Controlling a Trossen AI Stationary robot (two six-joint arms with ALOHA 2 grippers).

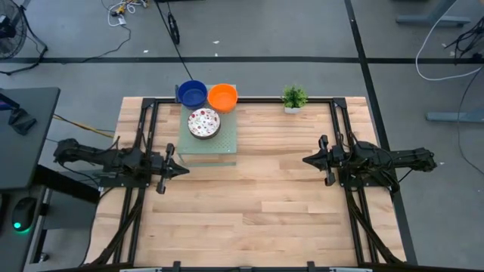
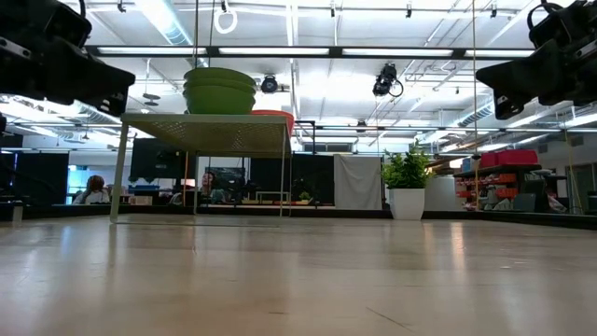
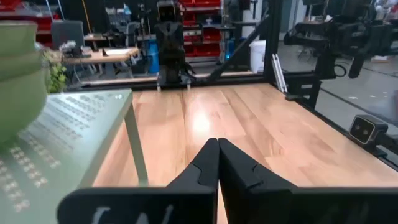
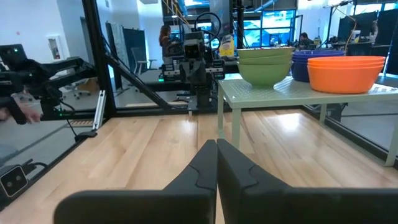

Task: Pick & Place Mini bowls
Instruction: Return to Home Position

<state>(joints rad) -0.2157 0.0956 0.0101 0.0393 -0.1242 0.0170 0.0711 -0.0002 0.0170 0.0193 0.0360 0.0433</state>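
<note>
Three stacks of mini bowls stand on a pale green raised stand (image 1: 209, 143) at the table's far left. They are dark blue (image 1: 192, 94), orange (image 1: 222, 97) and white red-speckled inside with green outsides (image 1: 203, 122). The right wrist view shows the green-sided stack (image 4: 264, 65), the blue stack (image 4: 309, 62) and the orange stack (image 4: 345, 72). My left gripper (image 1: 183, 168) hovers shut just near of the stand, fingers together (image 3: 217, 152). My right gripper (image 1: 305, 160) hovers shut on the table's right, pointing left (image 4: 216, 152).
A small green potted plant (image 1: 294, 97) stands at the far edge, right of the stand. Black frame rails (image 1: 342, 143) run along both sides of the wooden table. The stand rests on thin legs (image 2: 118, 168). Bare wood lies between the two arms.
</note>
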